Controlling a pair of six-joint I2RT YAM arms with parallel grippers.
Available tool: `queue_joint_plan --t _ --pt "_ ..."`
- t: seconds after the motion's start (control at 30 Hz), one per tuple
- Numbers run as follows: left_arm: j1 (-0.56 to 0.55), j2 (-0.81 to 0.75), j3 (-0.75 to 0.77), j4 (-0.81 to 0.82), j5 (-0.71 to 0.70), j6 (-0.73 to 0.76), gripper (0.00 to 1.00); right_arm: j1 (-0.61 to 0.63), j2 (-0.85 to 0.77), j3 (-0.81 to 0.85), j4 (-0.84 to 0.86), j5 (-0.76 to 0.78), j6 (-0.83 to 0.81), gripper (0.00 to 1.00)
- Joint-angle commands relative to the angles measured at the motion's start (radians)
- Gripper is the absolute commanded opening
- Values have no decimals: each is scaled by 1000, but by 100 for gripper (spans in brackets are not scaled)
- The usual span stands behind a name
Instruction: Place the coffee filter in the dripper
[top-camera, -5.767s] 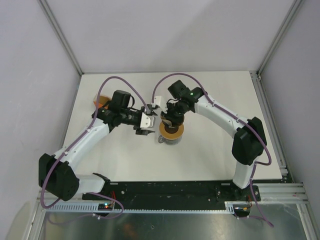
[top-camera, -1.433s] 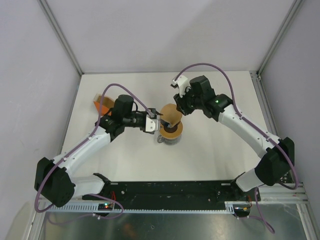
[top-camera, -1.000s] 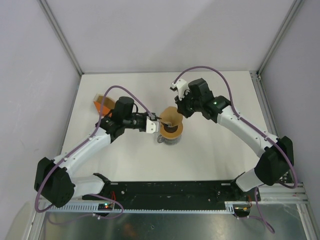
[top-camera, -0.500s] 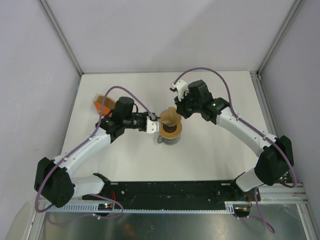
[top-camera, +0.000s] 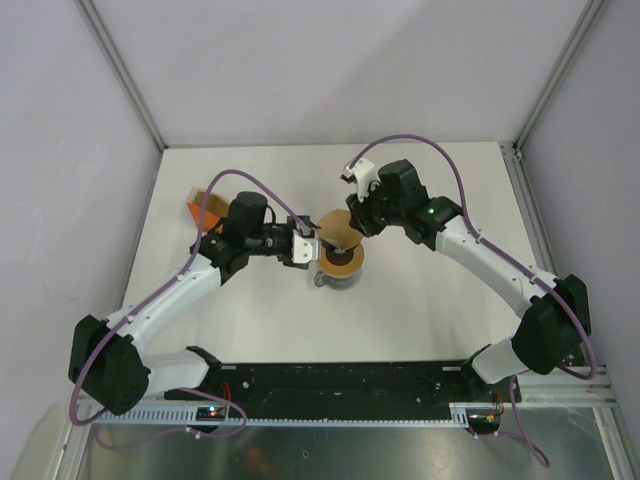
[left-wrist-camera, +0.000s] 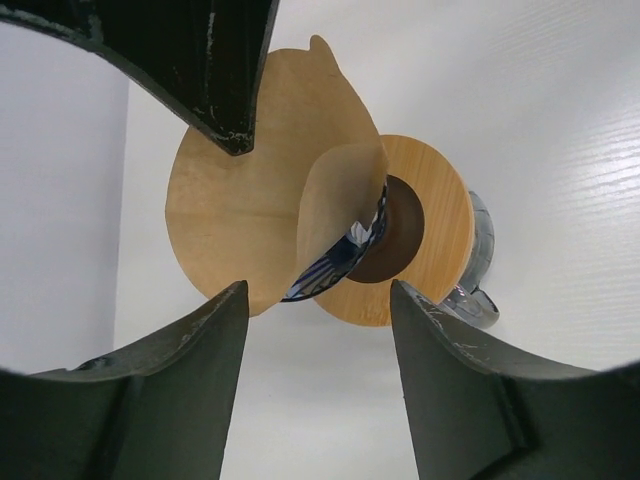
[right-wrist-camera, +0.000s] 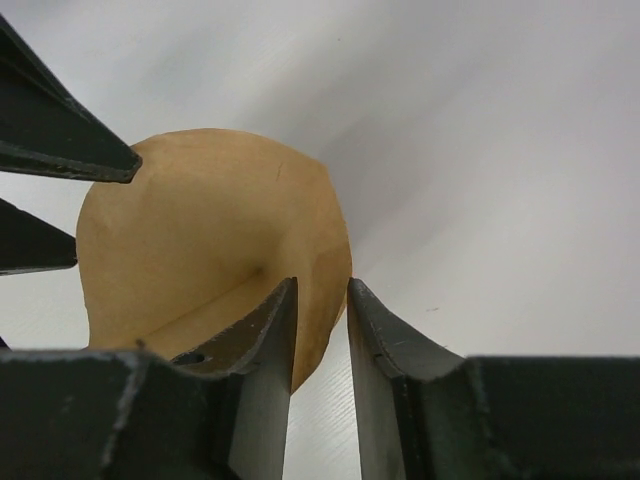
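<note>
The coffee filter (top-camera: 338, 231), a light-brown paper cone, leans tilted over the wooden ring (top-camera: 345, 266) on the grey mug (top-camera: 322, 281). In the left wrist view the filter (left-wrist-camera: 250, 190) covers most of the blue ribbed dripper (left-wrist-camera: 335, 262), of which only a sliver shows beside the ring (left-wrist-camera: 440, 210). My right gripper (top-camera: 354, 222) is at the filter's far-right rim. In the right wrist view (right-wrist-camera: 320, 285) its jaws stand a narrow gap apart with the filter's edge (right-wrist-camera: 200, 230) between them. My left gripper (top-camera: 308, 245) is open and empty just left of the mug (left-wrist-camera: 318, 290).
An orange box-like holder (top-camera: 205, 208) stands at the far left of the white table (top-camera: 420, 310), behind my left arm. Grey walls and metal frame posts enclose the table on three sides.
Over the last seconds my right gripper tipped the filter over on the ring and mug. In the last half second the filter shifted slightly; my left arm barely moved.
</note>
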Motion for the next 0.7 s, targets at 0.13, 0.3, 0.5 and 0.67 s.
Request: queue_joint_plan --t 0.13,0.3,0.5,0.67 --pt "8 -24 65 4 -23 -46 70 -5 -85 -1 72 -25 5 43" --pt "8 -28 65 3 -20 -53 83 -14 -94 -1 75 -26 3 50" --pt "10 -33 87 -4 -18 -83 99 -20 -109 -1 102 -46 8 54" --pt "12 -31 89 -8 -20 -87 100 -17 -120 2 113 -44 11 54"
